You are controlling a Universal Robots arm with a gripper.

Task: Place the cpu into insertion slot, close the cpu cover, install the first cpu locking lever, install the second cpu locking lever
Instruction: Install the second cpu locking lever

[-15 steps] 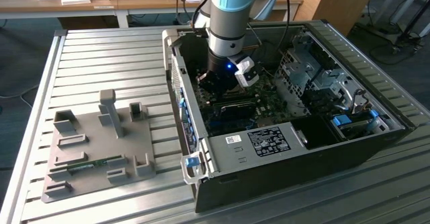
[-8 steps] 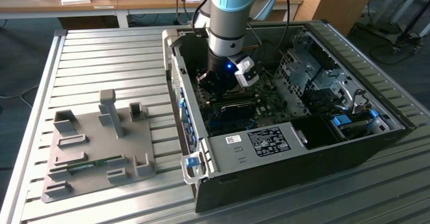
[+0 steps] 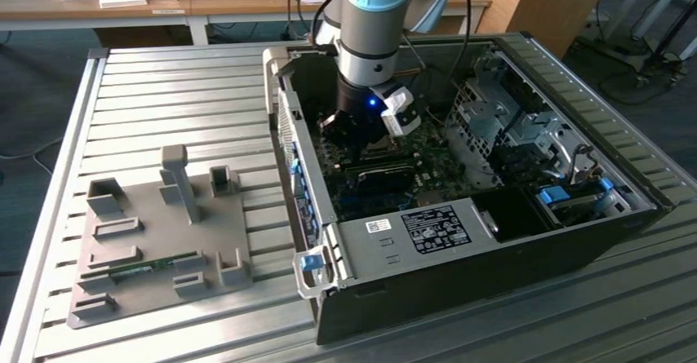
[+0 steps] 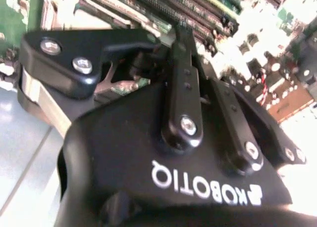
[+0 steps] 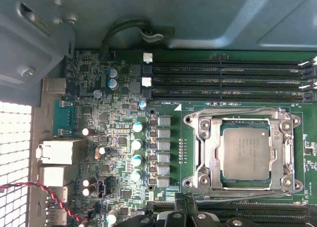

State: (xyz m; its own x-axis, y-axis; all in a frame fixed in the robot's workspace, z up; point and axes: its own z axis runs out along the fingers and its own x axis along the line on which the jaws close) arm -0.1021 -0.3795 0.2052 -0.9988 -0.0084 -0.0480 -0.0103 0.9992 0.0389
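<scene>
In the exterior view, a slatted silvery metal table (image 3: 163, 86) is seen carrying an open black computer case (image 3: 458, 289) towards the exterior view's right. Towards its left lies a grey moulded fixture plate (image 3: 153, 208), with a slim green memory stick (image 3: 142, 267) lying in one of its holders. The grey and pale-blue robot arm (image 3: 376, 12) is lowered upright into the case from the upper middle of the frame. Its black gripper (image 3: 357, 135) is held close above the dark green motherboard (image 3: 436, 167), well apart from the plate.

In the first wrist view, the cpu (image 5: 246, 152), a small flat square chip with a pale silvery-grey top, is found seated in its socket. It lies between two banks of long black memory slots (image 5: 228, 81). The cpu cover (image 5: 205, 152), a square silvery metal frame with an open centre, appears to lie flat around the chip. Whether the locking levers are latched cannot be told. The chip's slightly longer side is judged to run across the line of the slots. Black parts of the gripper are seen just beyond the cover's edge, so the socket is judged to lie near the tool, slightly off to one side of it rather than directly beneath.

In the second wrist view, the gripper's black body and linkage are seen close up over the board. The gripper is shut, and nothing is held.
</scene>
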